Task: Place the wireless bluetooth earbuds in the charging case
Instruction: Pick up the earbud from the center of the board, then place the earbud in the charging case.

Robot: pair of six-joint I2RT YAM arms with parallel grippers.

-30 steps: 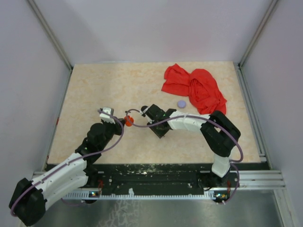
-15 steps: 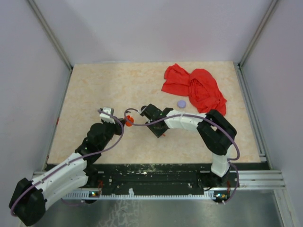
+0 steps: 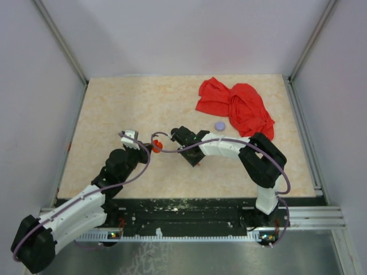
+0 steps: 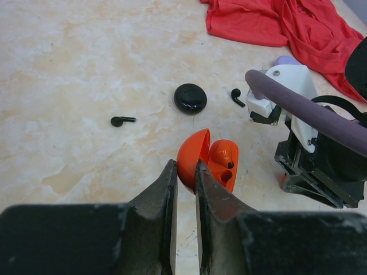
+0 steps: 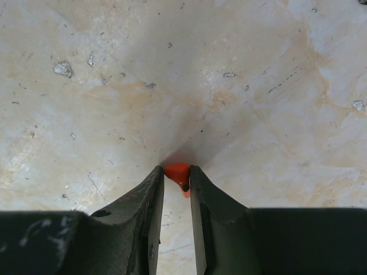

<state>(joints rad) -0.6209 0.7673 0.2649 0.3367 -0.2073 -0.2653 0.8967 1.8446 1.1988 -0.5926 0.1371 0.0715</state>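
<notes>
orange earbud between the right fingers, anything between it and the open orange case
Nothing visible: bare table lies between the orange earbud at the right gripper and the orange case, which the left gripper holds open. The right arm's purple cable loops close by the case.

I have two pincers, a left pincer (image 4: 184, 166) and a right pincer (image 5: 176, 170), one on each of my two arms (image 3: 74, 212) (image 3: 258, 160). On the one tabletop (image 3: 114, 103) I count one orange clamshell case (image 4: 195, 154), two orange earbuds (image 4: 222, 153) (image 5: 179, 172), two black earbuds (image 4: 123, 120) (image 4: 235, 96), one black puck (image 4: 190, 98), one lavender disc (image 4: 287, 59) and one red cloth (image 4: 275, 23).
</notes>
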